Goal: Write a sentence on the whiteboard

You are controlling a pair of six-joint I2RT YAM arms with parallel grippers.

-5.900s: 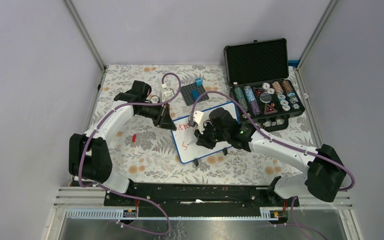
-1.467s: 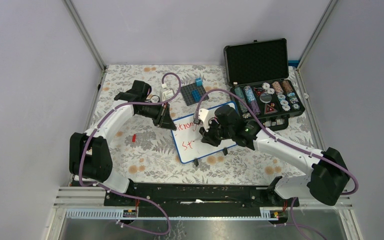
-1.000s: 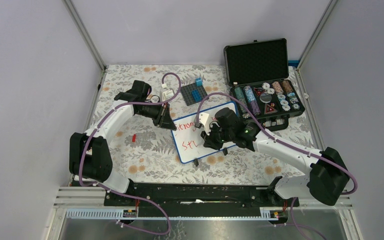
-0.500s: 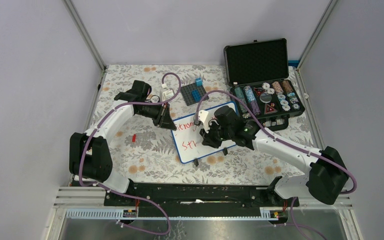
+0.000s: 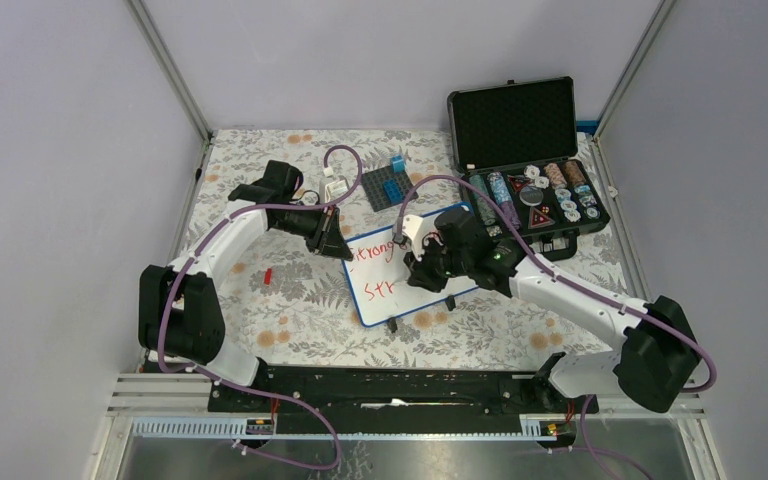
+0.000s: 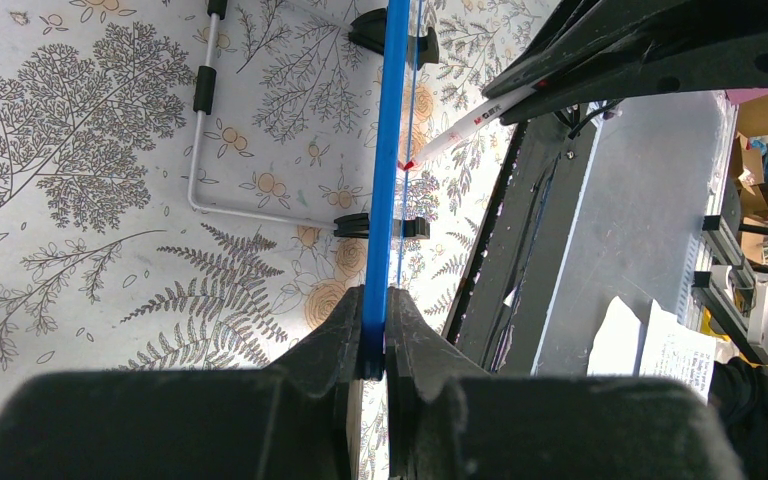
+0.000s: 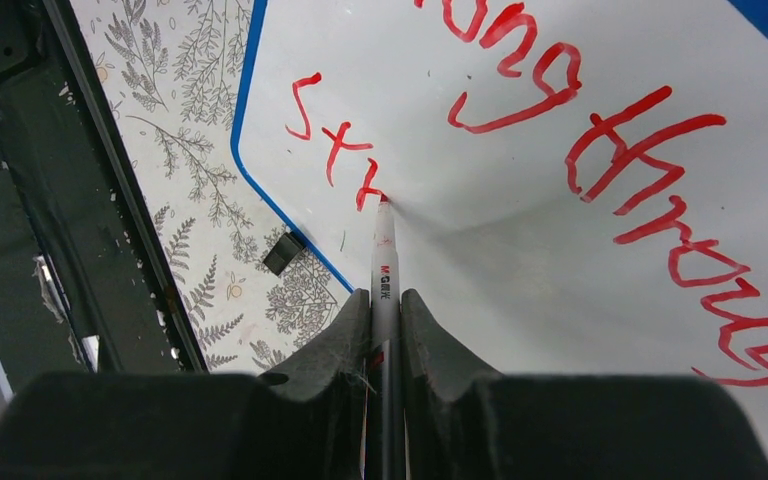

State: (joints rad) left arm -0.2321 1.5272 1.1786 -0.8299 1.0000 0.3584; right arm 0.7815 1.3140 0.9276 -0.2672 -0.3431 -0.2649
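Note:
The whiteboard [image 5: 375,300] lies on the floral table, white with a blue rim and red writing. It fills the right wrist view [image 7: 520,230] with a first line and "Str" on a second line. My left gripper [image 5: 337,246] is shut on the board's blue rim [image 6: 381,200] at its far left corner, seen edge-on in the left wrist view. My right gripper [image 5: 418,272] is shut on a grey marker [image 7: 384,275], whose red tip touches the board just after the "r". The marker also shows in the left wrist view [image 6: 470,125].
An open black foam-lined case [image 5: 530,160] with chips and small parts stands at the back right. A dark baseplate with blue bricks [image 5: 390,185] lies behind the board. A small red piece [image 5: 268,274] lies at the left. The black rail [image 5: 410,385] runs along the near edge.
The second line has grown from "S" to "Str". My right gripper has moved right along that line with the marker. The left arm has held still.

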